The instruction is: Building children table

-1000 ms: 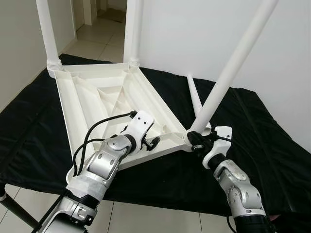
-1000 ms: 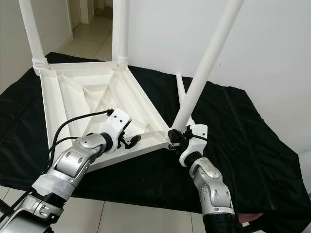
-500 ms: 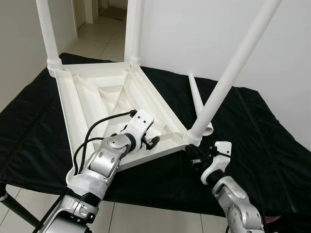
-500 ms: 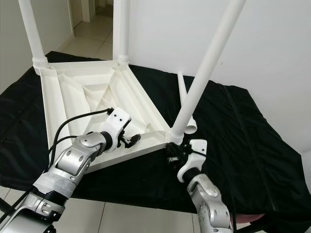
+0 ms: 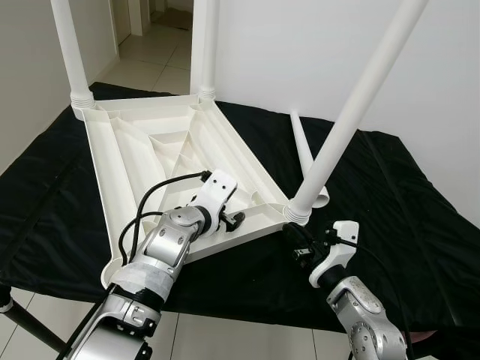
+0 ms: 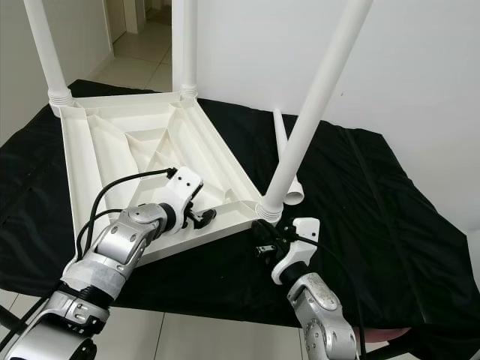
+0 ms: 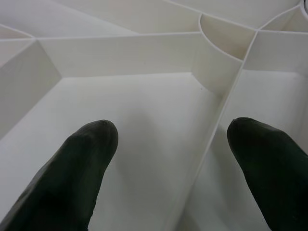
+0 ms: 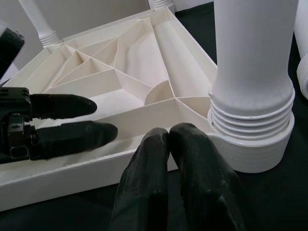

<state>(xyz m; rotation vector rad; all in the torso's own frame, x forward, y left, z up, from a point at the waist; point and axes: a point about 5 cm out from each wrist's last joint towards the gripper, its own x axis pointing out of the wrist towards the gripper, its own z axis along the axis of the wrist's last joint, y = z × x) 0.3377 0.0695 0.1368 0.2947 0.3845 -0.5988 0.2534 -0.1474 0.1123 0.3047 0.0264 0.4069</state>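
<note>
- Right gripper closed, empty, just beside screwed-in leg at tabletop corner
- left gripper open inside upturned white tabletop on black cloth; loose leg lies nearby

A plain white table top and white legs lie on a black cloth.

A plain home room: white walls, pale tiled floor running through a doorway at 11 o'clock, and a black cloth spread as work surface.
</note>
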